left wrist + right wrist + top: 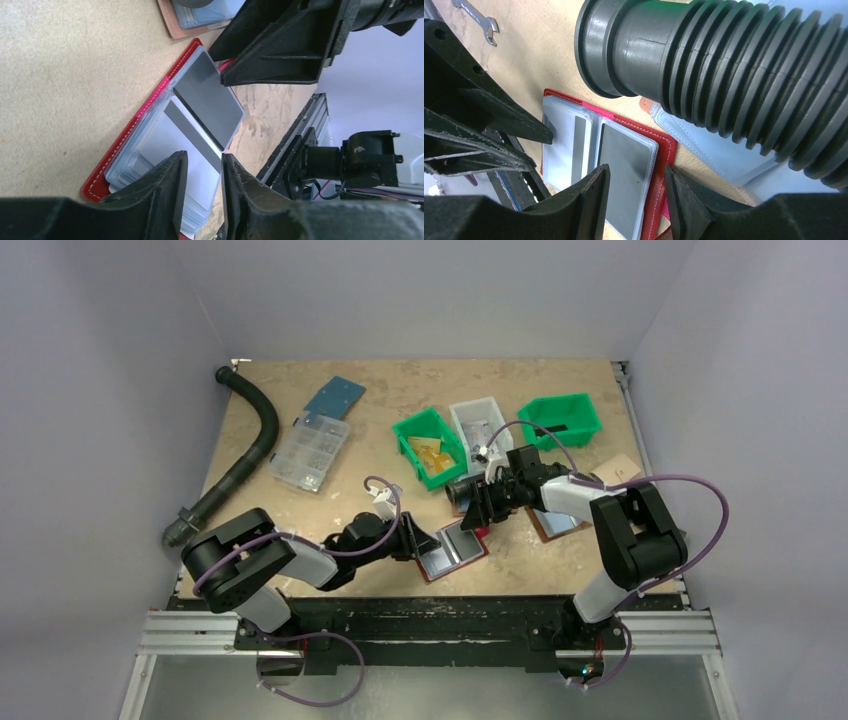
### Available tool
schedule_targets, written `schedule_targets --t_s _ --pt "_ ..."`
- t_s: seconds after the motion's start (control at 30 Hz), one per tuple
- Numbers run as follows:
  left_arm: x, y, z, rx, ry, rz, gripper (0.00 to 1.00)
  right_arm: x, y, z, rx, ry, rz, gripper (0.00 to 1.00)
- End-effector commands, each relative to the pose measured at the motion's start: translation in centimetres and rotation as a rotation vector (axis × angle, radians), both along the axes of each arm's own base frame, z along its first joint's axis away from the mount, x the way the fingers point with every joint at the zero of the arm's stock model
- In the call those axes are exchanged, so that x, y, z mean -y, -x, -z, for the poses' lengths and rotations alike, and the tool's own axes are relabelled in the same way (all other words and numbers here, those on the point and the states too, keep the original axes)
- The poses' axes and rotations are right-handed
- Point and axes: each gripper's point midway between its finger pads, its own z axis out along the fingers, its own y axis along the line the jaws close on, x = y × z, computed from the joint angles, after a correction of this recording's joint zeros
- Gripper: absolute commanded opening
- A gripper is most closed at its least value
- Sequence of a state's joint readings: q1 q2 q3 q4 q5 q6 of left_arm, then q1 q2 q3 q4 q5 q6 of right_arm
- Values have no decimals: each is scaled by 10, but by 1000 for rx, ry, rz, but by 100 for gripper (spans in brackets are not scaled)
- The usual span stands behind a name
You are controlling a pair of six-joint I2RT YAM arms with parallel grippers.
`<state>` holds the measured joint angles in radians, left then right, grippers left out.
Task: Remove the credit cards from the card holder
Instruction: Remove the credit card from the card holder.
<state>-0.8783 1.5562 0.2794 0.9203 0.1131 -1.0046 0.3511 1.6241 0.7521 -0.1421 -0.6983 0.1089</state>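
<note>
The card holder (452,552) lies open and flat near the table's front edge, red cover (131,131) down and clear pockets up. Its left page shows a pale credit card with a grey stripe (172,142); its right page shows a grey card (207,97). My left gripper (203,159) hovers over the striped card, jaws a narrow gap apart with nothing pinched. My right gripper (636,172) stands open over the holder's right edge (665,150), with the grey card (624,165) and red cover showing between its fingers. Both grippers, left (420,538) and right (483,512), flank the holder.
A black corrugated hose end (734,70) lies just behind the holder, over a brown folder with pale blue insides (724,150). Two green bins (430,445) (560,420), a white bin (480,425), a clear organiser box (310,452) and a long hose (250,440) stand further back. A wrench (476,15) lies nearby.
</note>
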Motion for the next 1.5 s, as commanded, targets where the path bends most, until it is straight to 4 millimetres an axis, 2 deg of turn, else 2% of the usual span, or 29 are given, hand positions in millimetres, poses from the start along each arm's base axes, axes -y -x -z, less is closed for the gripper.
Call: schedule_targets --t_s 0.0,0.17,0.43,0.67,0.8,0.93,1.13,1.47 --pt "4 -9 -1 7 -16 -28 32 -3 -7 -9 22 -20 -4 51" --pt "0 -9 14 -33 -53 -49 23 -7 -5 -16 23 -50 -22 45" --pt "-3 -10 25 -65 -88 -67 14 -11 -1 -25 21 -83 -43 38" --pt "-4 -10 25 -65 -92 -69 14 -7 -9 -22 44 -47 -17 41" --pt "-4 -10 23 -61 -91 -67 14 -6 -14 -35 108 -53 -38 46" --pt "-4 -10 22 -60 -94 -66 14 -8 -8 -43 130 -83 -72 46" --pt "-3 -11 20 -53 -99 -62 14 -10 -2 -34 69 -92 -80 42" --pt "-3 -10 19 -50 -95 -56 14 -4 -6 -12 24 -26 -25 43"
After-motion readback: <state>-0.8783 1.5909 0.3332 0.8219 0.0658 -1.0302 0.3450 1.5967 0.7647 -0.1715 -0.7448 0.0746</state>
